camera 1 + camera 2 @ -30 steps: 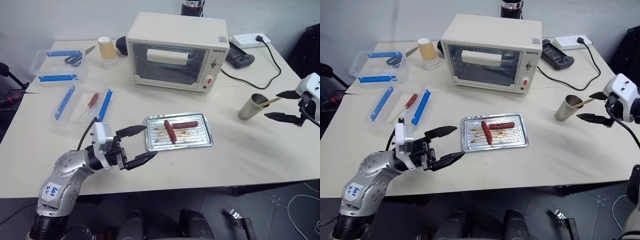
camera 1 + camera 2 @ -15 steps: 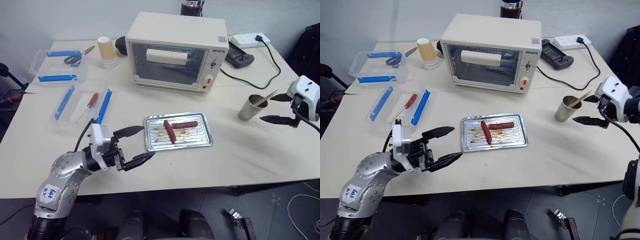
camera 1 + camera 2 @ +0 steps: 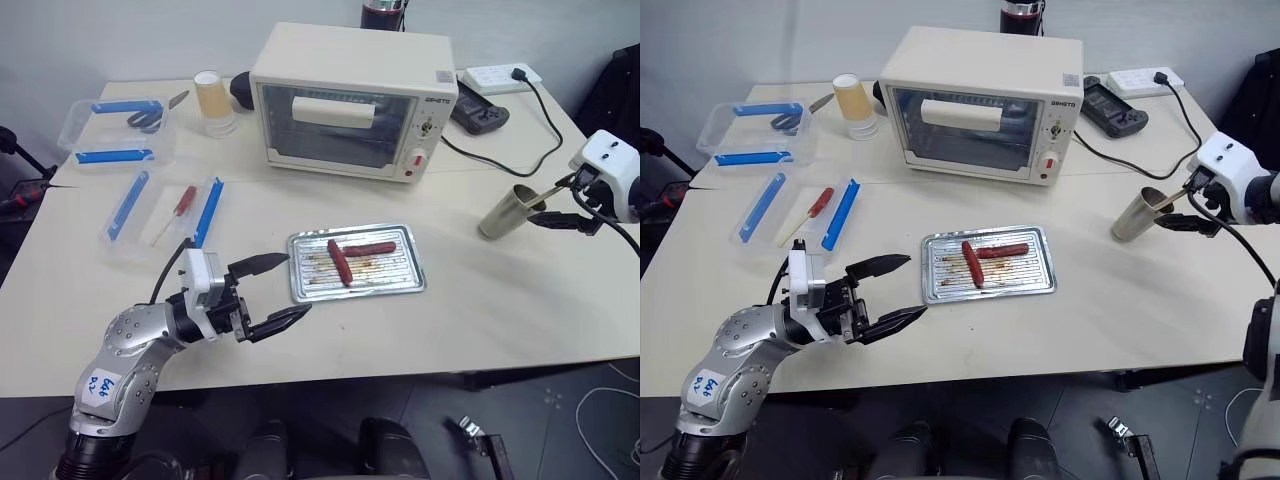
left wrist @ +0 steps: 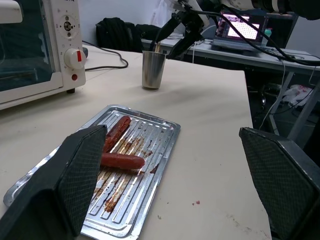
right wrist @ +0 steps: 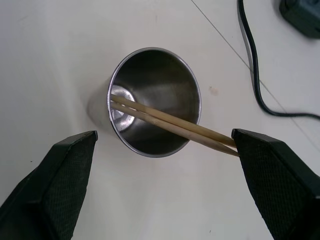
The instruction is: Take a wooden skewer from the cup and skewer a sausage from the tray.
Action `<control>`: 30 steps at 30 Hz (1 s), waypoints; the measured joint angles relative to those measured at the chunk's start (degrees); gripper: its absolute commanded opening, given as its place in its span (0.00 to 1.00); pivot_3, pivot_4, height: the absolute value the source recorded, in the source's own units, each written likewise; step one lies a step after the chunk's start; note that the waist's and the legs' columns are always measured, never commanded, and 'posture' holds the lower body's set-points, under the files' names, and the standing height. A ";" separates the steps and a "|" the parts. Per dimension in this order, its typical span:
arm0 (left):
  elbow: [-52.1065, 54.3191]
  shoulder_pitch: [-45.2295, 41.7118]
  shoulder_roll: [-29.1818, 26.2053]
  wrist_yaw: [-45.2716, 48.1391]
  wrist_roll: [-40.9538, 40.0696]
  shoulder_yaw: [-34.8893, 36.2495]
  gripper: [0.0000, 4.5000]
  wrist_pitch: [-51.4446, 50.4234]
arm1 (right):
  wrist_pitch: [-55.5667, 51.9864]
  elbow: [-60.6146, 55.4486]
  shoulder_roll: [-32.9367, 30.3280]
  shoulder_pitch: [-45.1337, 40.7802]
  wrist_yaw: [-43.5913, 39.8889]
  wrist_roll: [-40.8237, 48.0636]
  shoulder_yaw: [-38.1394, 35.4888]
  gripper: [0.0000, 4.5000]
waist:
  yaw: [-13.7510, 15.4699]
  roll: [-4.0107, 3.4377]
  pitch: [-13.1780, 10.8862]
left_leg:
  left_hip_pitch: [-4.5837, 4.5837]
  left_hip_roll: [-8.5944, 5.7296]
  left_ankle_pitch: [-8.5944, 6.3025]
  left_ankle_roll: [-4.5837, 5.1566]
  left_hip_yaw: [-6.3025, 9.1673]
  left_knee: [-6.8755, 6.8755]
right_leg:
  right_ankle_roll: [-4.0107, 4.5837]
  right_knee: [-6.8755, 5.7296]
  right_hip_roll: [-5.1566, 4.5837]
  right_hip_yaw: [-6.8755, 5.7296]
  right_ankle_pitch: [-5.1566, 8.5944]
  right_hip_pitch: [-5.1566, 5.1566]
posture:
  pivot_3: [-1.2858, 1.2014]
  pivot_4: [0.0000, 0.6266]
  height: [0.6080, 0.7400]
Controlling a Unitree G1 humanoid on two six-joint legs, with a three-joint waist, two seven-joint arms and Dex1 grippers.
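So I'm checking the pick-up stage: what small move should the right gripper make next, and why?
Probably close on the skewers. The right gripper is open over the cup, and the two sticks lean out over its rim, their tips beside one finger, so it may need to centre slightly first.

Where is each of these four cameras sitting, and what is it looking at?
Left eye and right eye: on the head, looking down over the table; both arms show.
Left wrist: behind the open left claw, facing the tray with two sausages.
Right wrist: above the cup, looking in at two skewers between the open right claw.
Shared: the cup shows in all.
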State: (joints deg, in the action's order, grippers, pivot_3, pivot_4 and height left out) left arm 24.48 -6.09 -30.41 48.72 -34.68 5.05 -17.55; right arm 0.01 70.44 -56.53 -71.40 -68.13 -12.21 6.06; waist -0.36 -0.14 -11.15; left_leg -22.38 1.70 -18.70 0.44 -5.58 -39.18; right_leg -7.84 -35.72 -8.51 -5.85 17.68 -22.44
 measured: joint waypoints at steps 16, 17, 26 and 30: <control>0.00 -0.01 0.03 -1.05 0.20 0.00 1.00 0.00 | -7.15 1.99 0.34 -2.75 3.46 1.85 -3.36 1.00 | -0.02 -0.01 0.00 | -0.01 0.00 0.00 0.00 -0.01 0.02 | 0.00 -0.02 0.00 0.01 0.00 -0.02 | 0.52 0.24 1.00; 0.00 -0.02 0.03 -1.09 0.20 0.00 1.00 0.00 | -8.13 2.12 0.50 -2.75 3.45 2.33 -4.04 1.00 | -0.03 -0.01 0.00 | -0.01 0.00 0.00 0.00 -0.02 0.02 | 0.00 -0.02 0.00 0.01 0.00 -0.02 | 0.52 0.24 1.00; 0.02 -0.32 0.23 -1.52 0.23 -0.06 1.00 -0.03 | -8.80 1.57 3.01 -2.74 -1.48 4.31 -5.05 1.00 | -0.12 -0.01 0.00 | -0.01 0.00 0.00 0.00 -0.02 0.02 | 0.00 -0.03 0.01 0.01 0.00 -0.03 | 0.52 0.24 1.00; 0.04 -0.16 0.23 -1.73 0.23 -0.07 1.00 -0.06 | -7.58 1.14 3.41 -2.73 -2.46 4.04 -4.05 0.92 | 0.09 -0.01 0.00 | -0.02 -0.01 0.00 0.00 -0.01 0.02 | 0.00 -0.03 0.00 0.00 0.00 -0.03 | 0.52 0.24 1.00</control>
State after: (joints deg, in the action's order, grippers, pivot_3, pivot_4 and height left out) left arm 24.52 -6.25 -30.18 46.99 -34.46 4.99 -17.61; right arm -7.57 71.58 -53.12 -74.13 -70.58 -8.17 2.01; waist -0.27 -0.15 -11.14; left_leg -22.40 1.70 -18.70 0.44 -5.59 -39.16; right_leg -7.84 -35.75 -8.50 -5.85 17.69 -22.47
